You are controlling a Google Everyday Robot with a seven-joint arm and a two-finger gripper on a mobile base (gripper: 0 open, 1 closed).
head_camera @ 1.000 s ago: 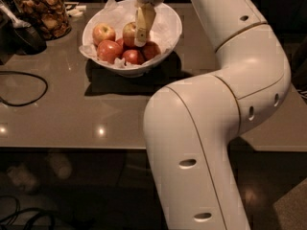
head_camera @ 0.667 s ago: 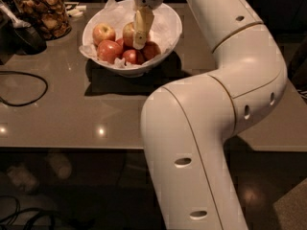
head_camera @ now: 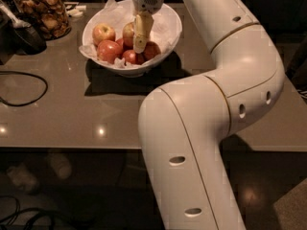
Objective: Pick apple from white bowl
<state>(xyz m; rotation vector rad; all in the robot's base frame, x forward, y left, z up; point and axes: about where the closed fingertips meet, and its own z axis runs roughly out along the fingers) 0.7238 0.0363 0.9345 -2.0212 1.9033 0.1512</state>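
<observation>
The white bowl (head_camera: 165,30), lined with crinkled white paper, stands at the back of the table and holds several apples. My gripper (head_camera: 140,35) reaches down into the bowl from above, right against a golden-yellow, red-blushed apple (head_camera: 127,32) near the bowl's middle, which it partly hides. A slightly smaller yellow-red apple (head_camera: 104,32) lies to its left. Deep red apples (head_camera: 109,50) lie at the front of the bowl, one just under the gripper's tip.
A glass jar of brown snacks (head_camera: 43,13) stands at the back left, with a dark object (head_camera: 24,35) beside it. A black cable (head_camera: 24,87) loops over the table's left side. My white arm (head_camera: 216,104) fills the right foreground.
The gripper has sunk slightly lower among the apples in the bowl. The apples and bowl have not moved.
</observation>
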